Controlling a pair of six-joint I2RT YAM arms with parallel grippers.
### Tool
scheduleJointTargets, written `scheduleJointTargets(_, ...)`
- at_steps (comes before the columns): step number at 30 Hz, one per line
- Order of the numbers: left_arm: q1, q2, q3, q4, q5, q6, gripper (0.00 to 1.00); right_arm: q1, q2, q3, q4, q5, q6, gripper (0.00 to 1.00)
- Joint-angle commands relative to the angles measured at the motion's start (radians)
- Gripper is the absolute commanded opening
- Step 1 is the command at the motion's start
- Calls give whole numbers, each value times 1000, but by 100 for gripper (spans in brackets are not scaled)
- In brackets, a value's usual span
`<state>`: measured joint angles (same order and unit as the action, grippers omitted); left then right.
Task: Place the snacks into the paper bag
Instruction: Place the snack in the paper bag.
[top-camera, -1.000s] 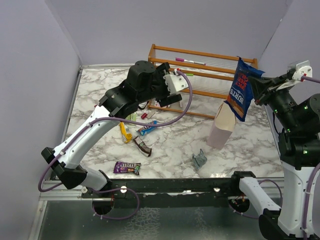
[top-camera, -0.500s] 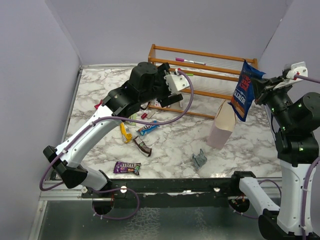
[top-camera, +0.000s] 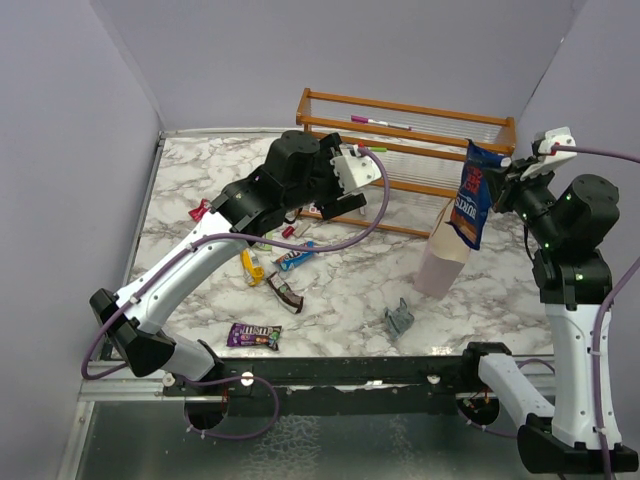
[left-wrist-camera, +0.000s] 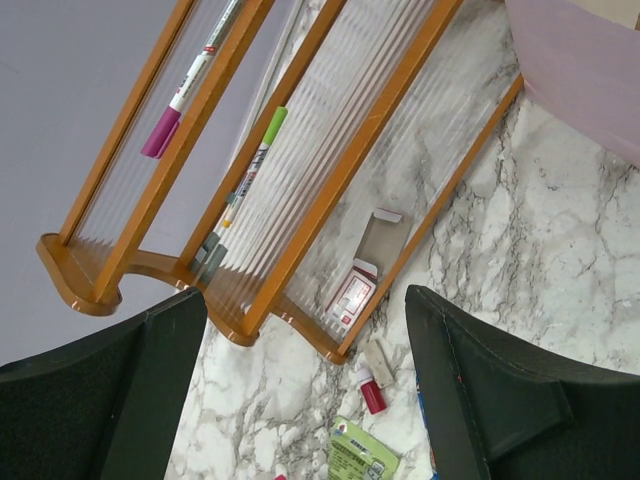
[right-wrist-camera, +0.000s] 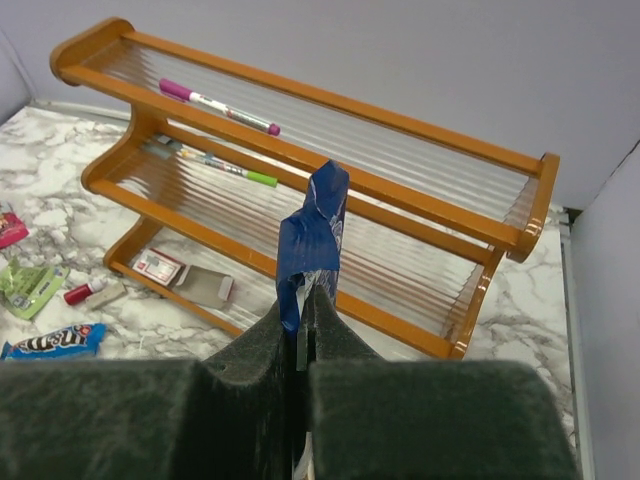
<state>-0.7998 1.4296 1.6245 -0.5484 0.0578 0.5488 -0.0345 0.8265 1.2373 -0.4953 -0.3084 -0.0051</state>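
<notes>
Right gripper (top-camera: 503, 182): I clamp the blue snack packet (top-camera: 469, 205), dangling above the paper bag (top-camera: 440, 262).
Paper bag: upright, near the tabletop's (top-camera: 340, 300) right edge.
Left gripper (left-wrist-camera: 305, 310): my jaws gape empty beside the wooden rack (top-camera: 420, 135).

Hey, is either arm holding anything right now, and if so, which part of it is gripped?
The right gripper is shut on the blue snack packet, pinching its side edge, with part of it standing above the fingers. The left gripper is open and holds nothing.
</notes>
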Motion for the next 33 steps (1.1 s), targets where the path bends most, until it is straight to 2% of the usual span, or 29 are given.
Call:
scheduleJointTargets(1,2,-15,-12,34,-27,-3,84,-5,4,-35,77,-11,-19,1)
scheduleJointTargets(22,3,-12,-27,44,-26,0,84,-5,2,-207,278,-81,-87,1)
scheduleJointTargets(33,3,-20,-38,46,-18,-1,84,-5,-20,-310,359,-47,-110,1)
